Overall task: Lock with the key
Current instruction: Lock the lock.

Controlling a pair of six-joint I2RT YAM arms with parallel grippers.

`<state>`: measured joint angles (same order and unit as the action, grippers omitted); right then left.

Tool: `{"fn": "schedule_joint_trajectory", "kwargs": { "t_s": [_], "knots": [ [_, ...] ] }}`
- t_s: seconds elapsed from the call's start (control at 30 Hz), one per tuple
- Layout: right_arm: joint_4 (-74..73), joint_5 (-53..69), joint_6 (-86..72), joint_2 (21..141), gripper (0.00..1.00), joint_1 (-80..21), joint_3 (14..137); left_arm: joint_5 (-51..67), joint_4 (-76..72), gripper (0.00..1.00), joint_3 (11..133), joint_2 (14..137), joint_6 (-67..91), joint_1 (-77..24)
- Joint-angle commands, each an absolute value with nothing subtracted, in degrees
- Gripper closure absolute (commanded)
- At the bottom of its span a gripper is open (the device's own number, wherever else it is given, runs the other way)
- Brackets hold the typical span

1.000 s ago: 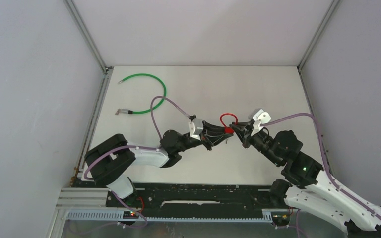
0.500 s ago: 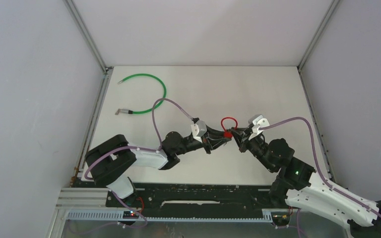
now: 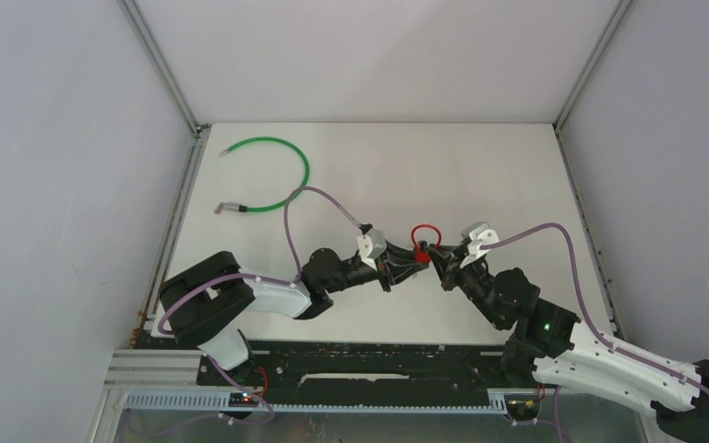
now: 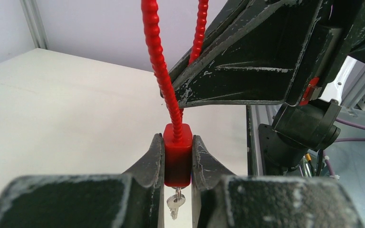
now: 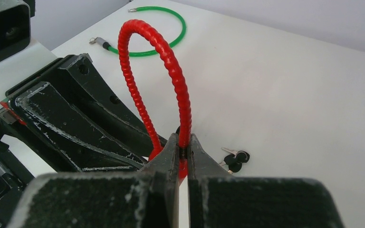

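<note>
The red cable lock [image 3: 425, 233] hangs between both grippers above the middle of the table. My left gripper [image 4: 177, 148] is shut on its square red body [image 4: 177, 156]. A small silver key [image 4: 174, 205] sticks out of the body's underside and dangles between the fingers. The ribbed red cable [image 5: 170, 59] arches up in a loop. My right gripper [image 5: 184, 145] is shut on the cable's free end, right beside the body, with a bare metal tip showing between the fingers. In the top view the left gripper [image 3: 413, 259] and the right gripper [image 3: 438, 260] meet tip to tip.
A green cable [image 3: 282, 175] lies curled at the far left of the table. A bunch of black-headed keys [image 5: 234, 159] lies on the table just beyond the right gripper. Grey walls enclose the table on three sides.
Both grippers have sunk together toward the table, carrying the red lock with them. The right arm has folded lower. Both grips are unchanged.
</note>
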<state>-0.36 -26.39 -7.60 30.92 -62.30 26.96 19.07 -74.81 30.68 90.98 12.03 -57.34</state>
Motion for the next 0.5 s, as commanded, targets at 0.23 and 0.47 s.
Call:
{"fn": "schedule_joint_trajectory", "kwargs": {
  "t_s": [0.23,0.47],
  "knots": [
    [-9.0,-18.7,-8.2,30.2,0.95,-66.4,24.1,12.7,-91.4,1.0,33.6,87.1,13.2,-56.8],
    [-7.5,-20.0,-3.6,22.9,0.84,-66.3,27.2,12.2,-91.3,1.0,33.3,86.9,13.3,-56.6]
  ]
}}
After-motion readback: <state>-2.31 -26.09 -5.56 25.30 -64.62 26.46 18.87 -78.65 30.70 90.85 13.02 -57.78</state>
